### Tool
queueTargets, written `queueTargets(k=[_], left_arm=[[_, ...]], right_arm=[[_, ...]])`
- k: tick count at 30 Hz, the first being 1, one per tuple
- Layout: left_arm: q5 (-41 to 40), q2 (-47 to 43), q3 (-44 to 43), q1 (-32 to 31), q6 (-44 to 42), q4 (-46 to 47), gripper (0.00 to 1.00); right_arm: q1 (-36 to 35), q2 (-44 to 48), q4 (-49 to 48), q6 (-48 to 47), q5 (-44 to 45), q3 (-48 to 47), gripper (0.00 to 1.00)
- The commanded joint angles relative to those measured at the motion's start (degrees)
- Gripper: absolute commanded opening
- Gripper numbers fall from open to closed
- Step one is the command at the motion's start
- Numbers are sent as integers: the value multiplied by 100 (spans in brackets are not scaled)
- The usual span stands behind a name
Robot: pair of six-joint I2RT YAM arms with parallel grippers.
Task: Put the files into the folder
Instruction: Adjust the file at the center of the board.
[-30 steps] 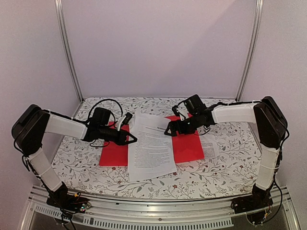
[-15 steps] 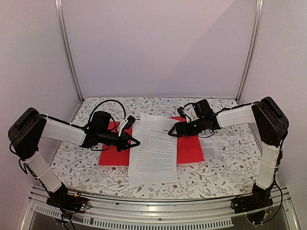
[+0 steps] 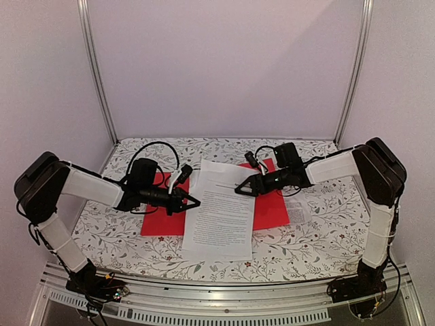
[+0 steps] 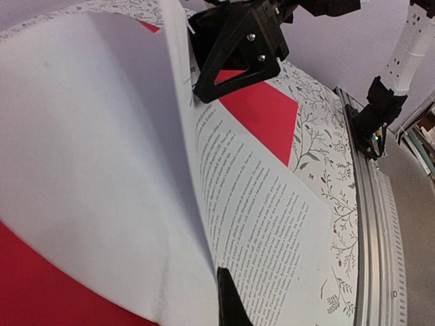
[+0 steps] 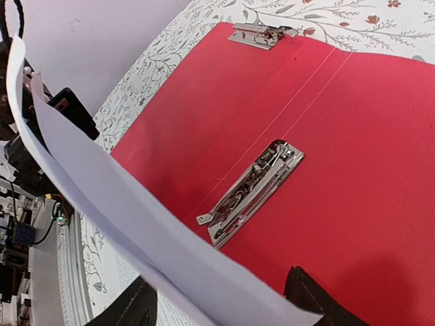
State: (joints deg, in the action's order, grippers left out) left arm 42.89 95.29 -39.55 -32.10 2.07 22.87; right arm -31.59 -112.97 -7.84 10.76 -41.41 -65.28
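Observation:
The red folder (image 3: 273, 207) lies open and flat on the table, its metal clip (image 5: 251, 193) bare on the inside. The files (image 3: 221, 217), white printed sheets, lie across its middle. My left gripper (image 3: 194, 202) is shut on the files' left edge, and that edge curls upward (image 4: 122, 149) beside the one black fingertip (image 4: 228, 302) that shows. My right gripper (image 3: 238, 189) is at the files' right edge. Its jaws are apart, with the raised paper edge (image 5: 136, 210) running between the two fingers (image 5: 129, 309), just above the folder (image 5: 367, 136).
A floral cloth (image 3: 319, 238) covers the table. Another printed sheet (image 3: 300, 204) lies just right of the folder. A second metal clip (image 5: 262, 34) sits at the folder's far edge. An aluminium rail (image 4: 374, 224) runs along the near edge, and frame posts (image 3: 98, 75) stand at the back corners.
The files have swung from a tilt to lie straighter across the folder. My left gripper has shifted slightly right. My right gripper has dropped to the paper's right edge, its jaws narrower.

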Motion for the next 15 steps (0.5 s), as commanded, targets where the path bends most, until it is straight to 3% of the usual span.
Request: queueTargets(k=[1,9,12,15], left_arm=[[70,276,-218,-60,116,-7,2],[72,694,-706,16,307,-534,22],[98,737,-708,66,453,-482,33],[83,750,-707,166,599,-464,36]], right_arm=[[-3,-135,-204,-98,-482,133,54],[-3,161,372,-336,-377,257,8],[-4,283,731,-469,-178,249,1],[0,372,1048,-582,-60,248,1]])
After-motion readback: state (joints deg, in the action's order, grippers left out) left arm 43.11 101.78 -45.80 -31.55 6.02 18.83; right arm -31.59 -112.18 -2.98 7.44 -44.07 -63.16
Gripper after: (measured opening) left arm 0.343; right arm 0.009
